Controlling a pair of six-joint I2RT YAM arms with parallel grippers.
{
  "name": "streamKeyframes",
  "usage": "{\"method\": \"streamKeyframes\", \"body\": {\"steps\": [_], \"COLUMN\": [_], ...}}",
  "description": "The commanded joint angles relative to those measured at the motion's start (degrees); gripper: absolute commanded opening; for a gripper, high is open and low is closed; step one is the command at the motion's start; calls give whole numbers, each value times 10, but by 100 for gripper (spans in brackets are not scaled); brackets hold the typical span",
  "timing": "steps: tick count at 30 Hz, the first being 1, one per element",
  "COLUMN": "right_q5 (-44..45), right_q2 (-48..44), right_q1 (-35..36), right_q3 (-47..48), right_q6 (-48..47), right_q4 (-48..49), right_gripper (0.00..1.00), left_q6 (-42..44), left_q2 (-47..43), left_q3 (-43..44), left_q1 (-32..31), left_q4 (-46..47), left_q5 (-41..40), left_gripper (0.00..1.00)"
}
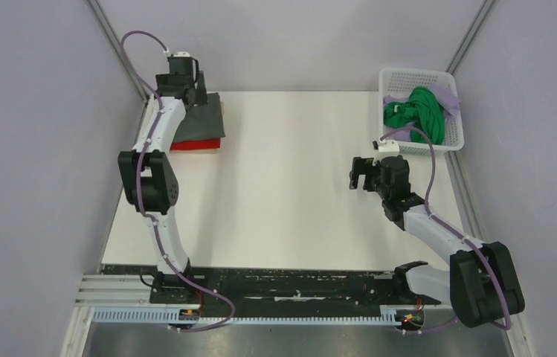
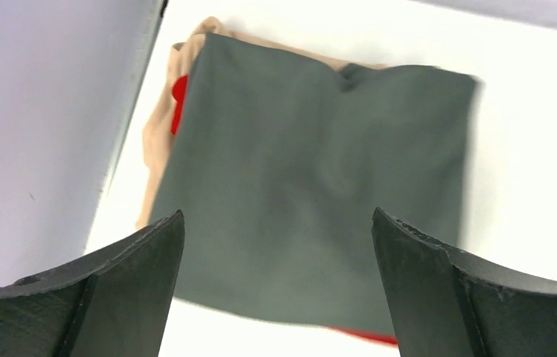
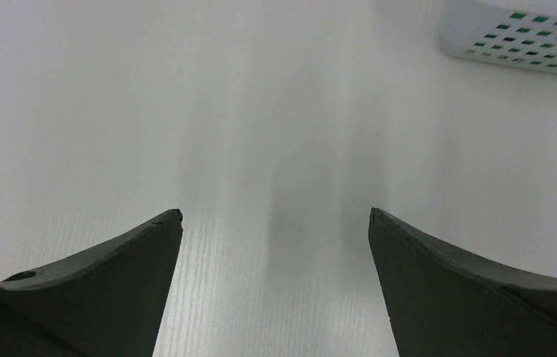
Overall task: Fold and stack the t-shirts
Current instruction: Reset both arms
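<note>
Nearest you in the wrist views are the fingers themselves: the left end effector (image 2: 277, 223) is spread wide with nothing between its jaws, and the right end effector (image 3: 275, 219) is just as wide and just as bare. Your left one hangs over the stack at the far left corner of the worktop (image 1: 290, 193), where the folded grey shirt (image 2: 312, 193) lies on top of the red shirt (image 2: 179, 97). The two shirts left to fold, the green shirt (image 1: 416, 111) and the lavender shirt (image 1: 442, 97), sit bunched in the basket (image 1: 409, 72) at the far right corner. That is the relation your next move likely turns on: the basket lies to the far right of the right end effector (image 1: 361, 175), whose fingers point left, away from it, so you would have to swing that arm round. It is much the nearer arm; the left is well apart from the basket. The green bundle is crumpled, with no clear long axis. Only the top view shows both shirts in the basket; the right wrist catches just a basket corner with green behind the mesh. The left wrist and the top view both show a tan cloth (image 2: 152, 141) under the stack.
</note>
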Motion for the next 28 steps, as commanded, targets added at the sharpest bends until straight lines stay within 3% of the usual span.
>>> {"method": "streamKeyframes", "body": {"steps": [1,4,10,14,18,28], "right_q5": [-10,-13,0,20,33,25], "right_q2": [-44,-69,-114,-128,-140,-140], "right_q1": [-2,-2,-2,-2,-2,-2], "right_q3": [8,-2,-39,-60,-82,-127], "right_q6": [7,12,40,51,59,60], "right_q4": [1,-14,-29,-27,3,78], "right_gripper": [98,98,98,98,98,98], "left_q6": [-136,-185,-261,-296,-303,-294], "left_q2": [-167,-274,-481,-585,-667,-744], "left_q3": [-84,-218,-561,-728,-810,-824], "left_q1": [-60,-116,-226,-259,-259,-259], "left_q4": [42,74,192,231,253,288], "left_q5": [51,31,77,83,86,26], "left_gripper": [100,100,100,100,100,100]}}
